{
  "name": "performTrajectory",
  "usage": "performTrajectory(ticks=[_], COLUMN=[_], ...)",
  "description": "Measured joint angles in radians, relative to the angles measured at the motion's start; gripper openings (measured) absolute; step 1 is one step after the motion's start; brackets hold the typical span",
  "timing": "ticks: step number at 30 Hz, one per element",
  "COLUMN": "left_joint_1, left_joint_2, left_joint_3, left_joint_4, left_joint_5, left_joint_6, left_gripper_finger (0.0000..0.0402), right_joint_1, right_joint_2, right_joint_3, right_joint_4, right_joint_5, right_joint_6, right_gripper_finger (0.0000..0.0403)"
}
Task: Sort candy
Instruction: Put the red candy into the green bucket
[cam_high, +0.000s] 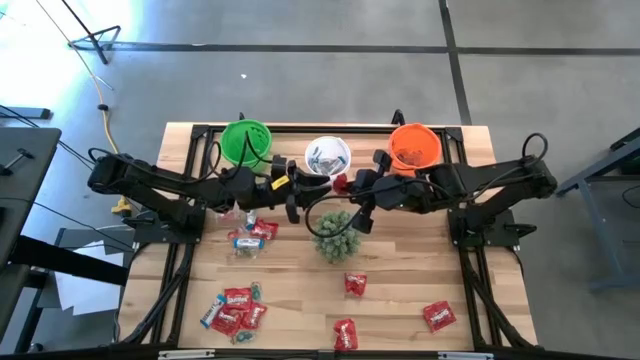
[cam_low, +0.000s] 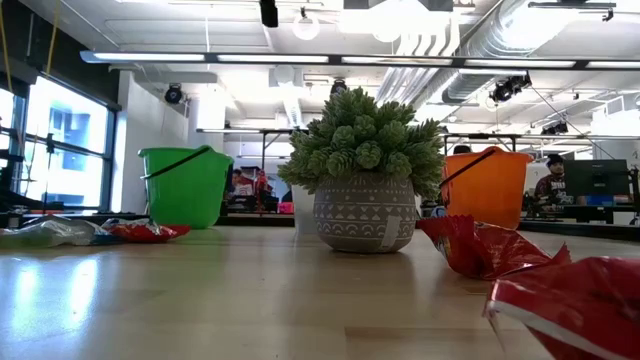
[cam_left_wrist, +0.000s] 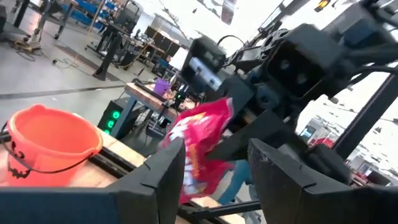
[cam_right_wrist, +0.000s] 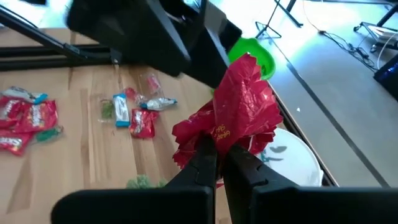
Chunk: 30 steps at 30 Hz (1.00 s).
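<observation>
Handover in mid-air over the back of the desk (cam_high: 420, 290), beside the white cup (cam_high: 327, 155). Right gripper (cam_right_wrist: 217, 152) has its jaws pinched shut on the bottom edge of a red candy (cam_right_wrist: 239, 102), wrapper standing up from the fingertips. Left gripper (cam_left_wrist: 214, 168) faces it, jaws part open; the same red candy hangs just ahead, between and beyond its fingers (cam_left_wrist: 165, 171), not clamped. Right arm is the carrier now. Orange cup (cam_high: 414, 147) sits on its side, nearer than the green cup (cam_high: 246, 140). Plant (cam_high: 337, 235) stands below the grippers. More candy lies scattered toward the desk's front, red and blue-white mixed.
</observation>
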Motion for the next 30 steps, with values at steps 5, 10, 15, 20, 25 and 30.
performTrajectory(ticks=[5, 10, 15, 20, 25, 30], left_joint_1=[0.012, 0.025, 0.028, 0.028, 0.027, 0.028], left_joint_2=[0.000, 0.000, -0.001, -0.001, -0.001, 0.000], left_joint_3=[0.000, 0.000, 0.001, 0.001, 0.000, 0.000], left_joint_4=[-0.003, -0.003, 0.002, -0.002, -0.008, -0.010], left_joint_5=[-0.004, -0.004, -0.003, -0.003, -0.004, -0.004], left_joint_6=[-0.008, -0.010, -0.011, -0.010, -0.008, -0.010], left_gripper_finger=[0.0164, 0.0164, 0.0164, 0.0164, 0.0164, 0.0151], right_joint_1=[0.000, 0.000, 0.000, -0.013, -0.023, -0.022], right_joint_2=[0.007, 0.013, 0.019, 0.043, 0.078, 0.082], right_joint_3=[0.000, 0.000, 0.000, 0.000, 0.000, 0.000], right_joint_4=[0.027, 0.068, 0.100, 0.150, 0.183, 0.183], right_joint_5=[-0.001, -0.007, -0.011, -0.035, -0.047, -0.038], right_joint_6=[-0.003, -0.003, -0.021, -0.031, -0.057, -0.056], right_gripper_finger=[0.0004, 0.0004, 0.0004, 0.0004, 0.0004, 0.0004])
